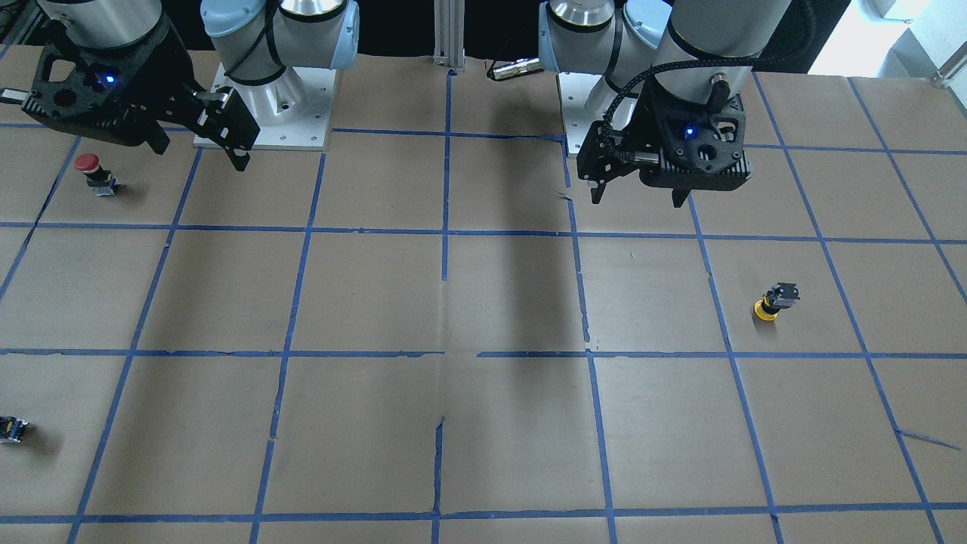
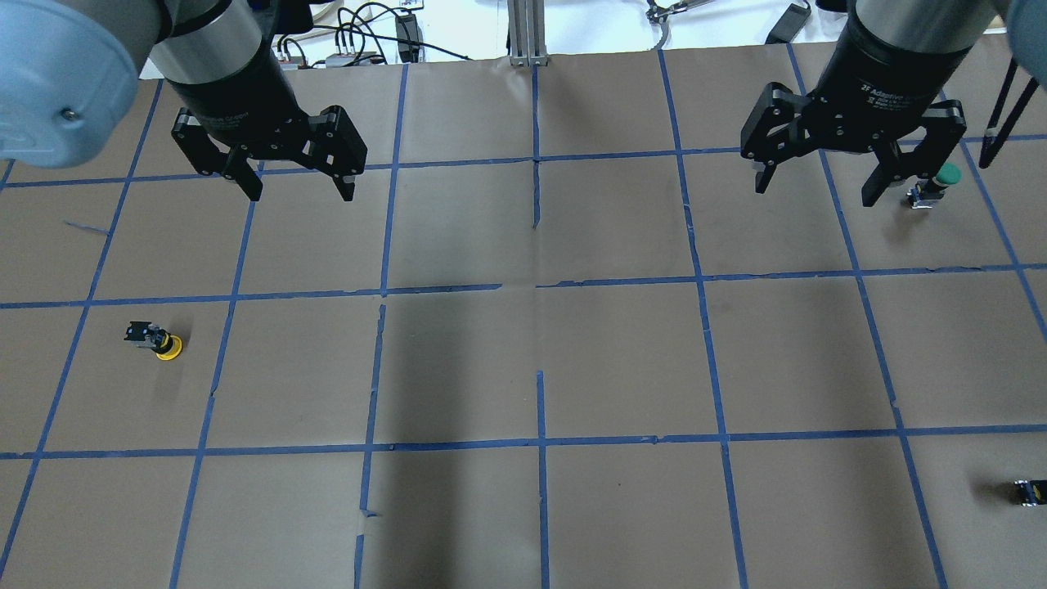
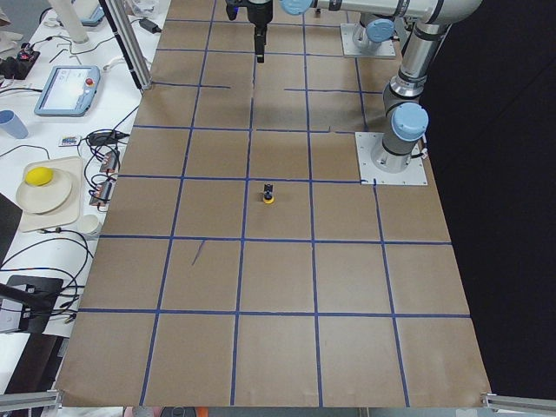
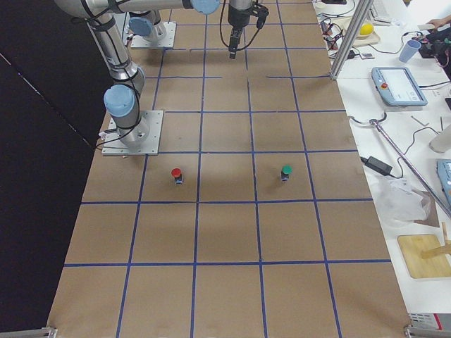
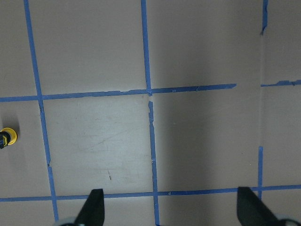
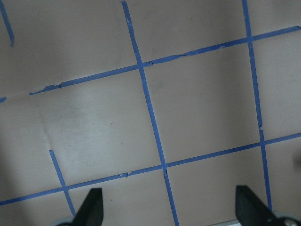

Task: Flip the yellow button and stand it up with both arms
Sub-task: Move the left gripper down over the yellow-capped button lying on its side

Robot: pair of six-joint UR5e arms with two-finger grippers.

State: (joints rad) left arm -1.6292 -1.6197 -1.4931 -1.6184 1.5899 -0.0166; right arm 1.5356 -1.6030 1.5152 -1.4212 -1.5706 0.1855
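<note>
The yellow button (image 1: 773, 301) sits on the brown paper on my left side, and seems to rest on its yellow cap with the black-and-grey block upward. It also shows in the overhead view (image 2: 155, 339), the exterior left view (image 3: 269, 195) and at the left edge of the left wrist view (image 5: 6, 137). My left gripper (image 2: 299, 192) hangs open and empty above the table, well away from the button; it also shows in the front view (image 1: 636, 198) and the left wrist view (image 5: 171, 209). My right gripper (image 2: 815, 190) is open and empty on the far side of the table from the button (image 1: 202, 153) (image 6: 170, 209).
A red-capped button (image 1: 94, 174) stands near the right arm's base. A green-capped button (image 2: 932, 184) stands on the table, well away from the right gripper. A tiny black block with a yellow spot (image 2: 1029, 491) lies at the right edge. Blue tape lines grid the paper.
</note>
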